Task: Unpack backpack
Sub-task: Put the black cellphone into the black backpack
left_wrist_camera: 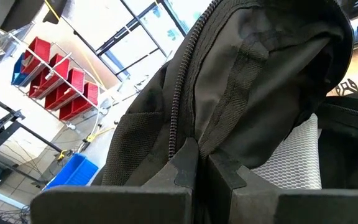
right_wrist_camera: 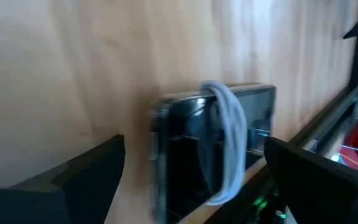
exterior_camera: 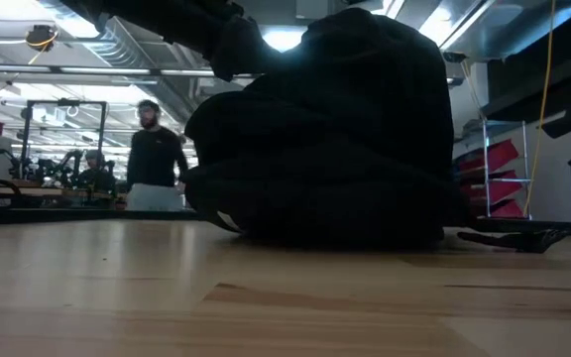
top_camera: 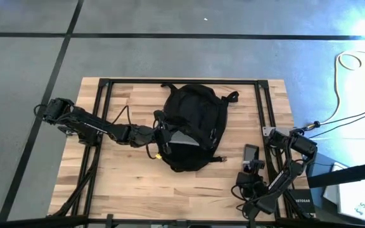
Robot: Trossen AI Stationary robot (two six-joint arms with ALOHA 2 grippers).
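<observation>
The black backpack [top_camera: 192, 123] lies on the middle of the table, its straps toward the far edge. In the low view the backpack [exterior_camera: 335, 139] is a dark mound. My left gripper [top_camera: 160, 136] is at the pack's left side, and in its wrist view the left gripper [left_wrist_camera: 202, 171] is shut on black fabric beside a zipper [left_wrist_camera: 179, 93]. A grey-white mesh panel [left_wrist_camera: 291, 158] shows by it. My right gripper [right_wrist_camera: 197, 180] is open near the table's right near corner. Its fingers stand on either side of a dark phone-like device [right_wrist_camera: 210, 143] wrapped with a white cable [right_wrist_camera: 229, 143], without touching it. My left gripper pinches a fold of the backpack's black fabric [left_wrist_camera: 213, 140] between its two fingers, right beside the zipper line. It comes roughly level from the table's left. The pack's body rests on the table while the held edge is drawn up toward the fingers.
The dark device [top_camera: 251, 154] lies flat on the wood right of the pack. A black metal frame [top_camera: 100, 114] runs around the table edges. A loose strap end [exterior_camera: 513, 238] lies to the pack's side. People stand in the room beyond [exterior_camera: 152, 149].
</observation>
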